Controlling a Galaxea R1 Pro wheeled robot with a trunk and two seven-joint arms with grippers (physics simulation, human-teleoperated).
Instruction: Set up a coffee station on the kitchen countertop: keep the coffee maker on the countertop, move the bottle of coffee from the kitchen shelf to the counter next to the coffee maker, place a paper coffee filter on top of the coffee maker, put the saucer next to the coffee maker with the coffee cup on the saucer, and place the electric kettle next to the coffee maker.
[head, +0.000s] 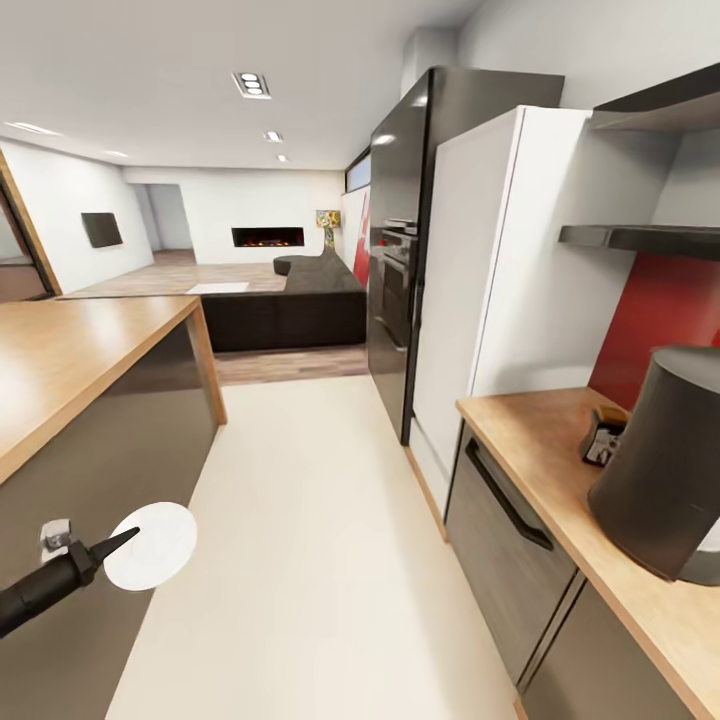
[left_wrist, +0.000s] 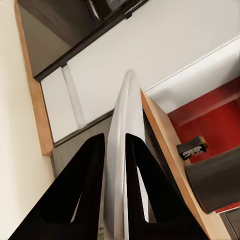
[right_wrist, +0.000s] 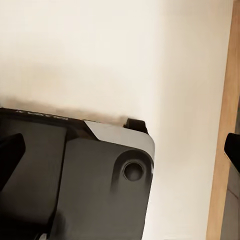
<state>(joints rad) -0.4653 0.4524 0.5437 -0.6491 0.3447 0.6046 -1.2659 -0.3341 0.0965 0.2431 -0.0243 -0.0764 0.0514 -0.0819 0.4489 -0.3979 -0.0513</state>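
1. The saucer (head: 152, 545) is pinched edge-on between the closed fingers of the left gripper (left_wrist: 114, 150), high over the floor; nothing lies on it.
2. Risk, I judge: the thin rim could slip during travel toward the kitchen countertop (head: 545, 440).
3. The coffee maker (head: 665, 460) stands there, the bottle of coffee (head: 602, 437) beside it; swinging in could knock either.
4. Right gripper: state unclear.

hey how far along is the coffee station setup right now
Done: the coffee maker stands on the kitchen countertop, and the bottle of coffee sits beside it. In hand: the left hand pinches the saucer edge-on, over the floor. Left: setting the saucer down; cup, filter and kettle are not in sight.
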